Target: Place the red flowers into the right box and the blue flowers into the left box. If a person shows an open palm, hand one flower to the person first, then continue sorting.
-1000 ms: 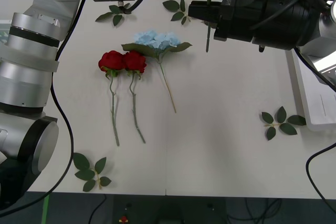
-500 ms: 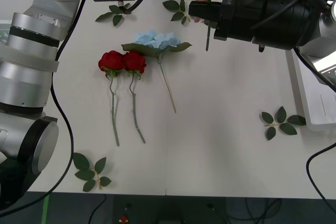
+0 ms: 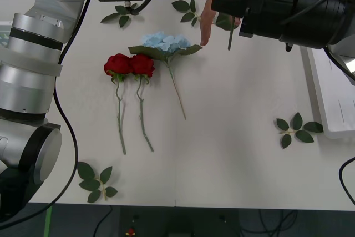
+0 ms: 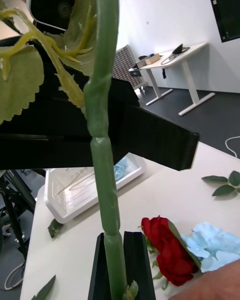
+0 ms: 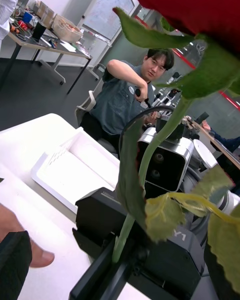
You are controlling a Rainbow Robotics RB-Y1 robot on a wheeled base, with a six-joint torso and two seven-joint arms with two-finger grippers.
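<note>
My right gripper [image 3: 231,7] is shut on the green stem of a red flower [image 5: 200,5], held high above the table's far side. The stem's end [image 3: 231,36] hangs below its black fingers [image 4: 137,265]. Two more red flowers [image 3: 130,65] lie side by side at the table's left of centre, and a blue flower [image 3: 165,43] lies just beyond them. A person's hand [image 3: 208,19] reaches in from the far edge, between the blue flower and the held stem. The right box [image 3: 333,101] stands at the right edge. The left box [image 4: 90,187] holds a blue flower. My left arm is parked high at the far left, with one black finger [image 5: 12,260] at the corner of its wrist view.
Loose green leaf sprigs lie at the far edge [image 3: 123,14], near the right box [image 3: 297,129] and at the front left corner [image 3: 95,181]. The near middle of the white table [image 3: 222,154] is bare.
My right gripper has shifted right and slightly farther away with the stem. A person's hand has come in from the far edge and now reaches down beside the stem.
</note>
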